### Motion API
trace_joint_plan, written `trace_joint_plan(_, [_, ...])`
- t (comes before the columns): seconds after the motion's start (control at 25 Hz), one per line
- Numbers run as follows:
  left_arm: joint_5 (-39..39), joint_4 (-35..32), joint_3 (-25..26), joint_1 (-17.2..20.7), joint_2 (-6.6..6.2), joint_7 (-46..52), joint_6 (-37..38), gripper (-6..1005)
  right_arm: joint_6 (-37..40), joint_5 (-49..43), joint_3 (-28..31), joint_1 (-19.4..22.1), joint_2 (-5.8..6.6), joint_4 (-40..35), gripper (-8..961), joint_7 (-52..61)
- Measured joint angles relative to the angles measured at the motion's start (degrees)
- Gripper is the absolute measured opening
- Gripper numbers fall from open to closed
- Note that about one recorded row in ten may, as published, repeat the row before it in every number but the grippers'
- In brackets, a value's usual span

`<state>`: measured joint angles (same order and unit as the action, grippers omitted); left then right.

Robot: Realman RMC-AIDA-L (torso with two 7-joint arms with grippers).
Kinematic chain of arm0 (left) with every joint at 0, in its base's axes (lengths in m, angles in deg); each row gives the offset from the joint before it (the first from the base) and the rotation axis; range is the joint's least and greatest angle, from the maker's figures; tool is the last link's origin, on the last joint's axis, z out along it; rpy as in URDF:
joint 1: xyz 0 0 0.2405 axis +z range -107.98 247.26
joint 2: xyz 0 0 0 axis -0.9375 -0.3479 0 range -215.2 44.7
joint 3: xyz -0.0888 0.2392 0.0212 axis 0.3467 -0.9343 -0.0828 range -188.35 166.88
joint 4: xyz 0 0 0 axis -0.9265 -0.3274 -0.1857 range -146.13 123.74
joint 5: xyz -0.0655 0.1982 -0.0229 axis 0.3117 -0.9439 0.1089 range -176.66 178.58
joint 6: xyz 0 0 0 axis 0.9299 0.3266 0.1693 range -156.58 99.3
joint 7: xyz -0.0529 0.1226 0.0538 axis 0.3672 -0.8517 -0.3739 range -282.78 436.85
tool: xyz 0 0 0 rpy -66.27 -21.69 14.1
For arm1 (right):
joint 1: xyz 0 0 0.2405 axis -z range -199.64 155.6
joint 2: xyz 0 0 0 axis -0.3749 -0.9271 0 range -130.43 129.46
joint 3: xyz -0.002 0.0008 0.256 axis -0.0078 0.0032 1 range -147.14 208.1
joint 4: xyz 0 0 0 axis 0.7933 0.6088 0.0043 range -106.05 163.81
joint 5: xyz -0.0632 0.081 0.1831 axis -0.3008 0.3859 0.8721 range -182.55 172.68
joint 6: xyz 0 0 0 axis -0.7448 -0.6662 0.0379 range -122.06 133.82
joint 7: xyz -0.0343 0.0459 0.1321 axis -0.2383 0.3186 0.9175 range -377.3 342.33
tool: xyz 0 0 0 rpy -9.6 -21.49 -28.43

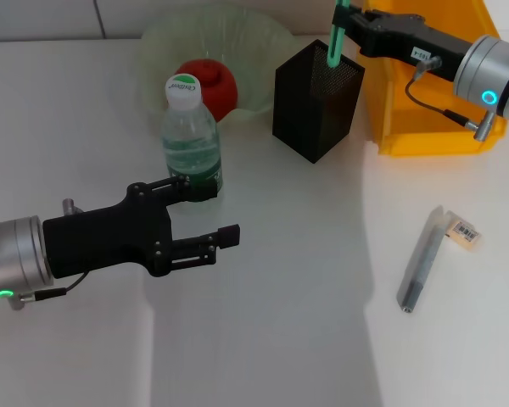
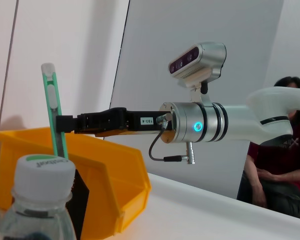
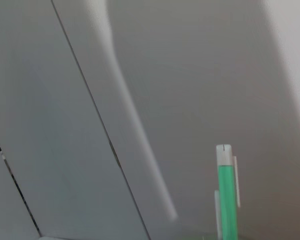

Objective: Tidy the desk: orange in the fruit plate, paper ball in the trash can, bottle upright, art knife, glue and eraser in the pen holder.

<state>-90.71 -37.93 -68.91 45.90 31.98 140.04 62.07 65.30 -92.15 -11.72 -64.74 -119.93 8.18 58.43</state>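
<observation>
Holding the green art knife (image 1: 337, 34) upright, my right gripper (image 1: 346, 25) is clamped on it directly over the black pen holder (image 1: 316, 100), its lower end just entering the mouth. I judge the orange (image 1: 214, 83) in the fruit plate (image 1: 157, 47) and the upright bottle (image 1: 190, 136) done. The glue stick (image 1: 424, 259) lies on the desk (image 1: 263, 322), well apart from my left gripper (image 1: 210, 212), which hovers spread and empty beside the bottle. The eraser lies beside the glue stick; no paper ball seen

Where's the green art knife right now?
Head view, far right: the art knife is upright in the right gripper, its tip inside the black pen holder.
</observation>
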Motion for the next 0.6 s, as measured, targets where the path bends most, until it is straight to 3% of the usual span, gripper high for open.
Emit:
trace_joint_plan(0.24, [0.03,0.01,0.0,-0.3,0.01,-0.06,-0.61,765,-0.45,0.32,-1.82,0.38,0.01,0.09,92,0.65])
trace_joint_plan(0.44, [0.05,0.01,-0.01,-0.47,0.01,-0.07,-0.74,765,1.38,0.33,-1.78,1.36,0.07,-0.36,198,1.83])
trace_joint_plan(0.6, [0.09,0.02,-0.01,-0.59,0.0,-0.08,-0.74,765,6.02,0.8,-1.27,4.56,0.1,-3.65,283,2.84])
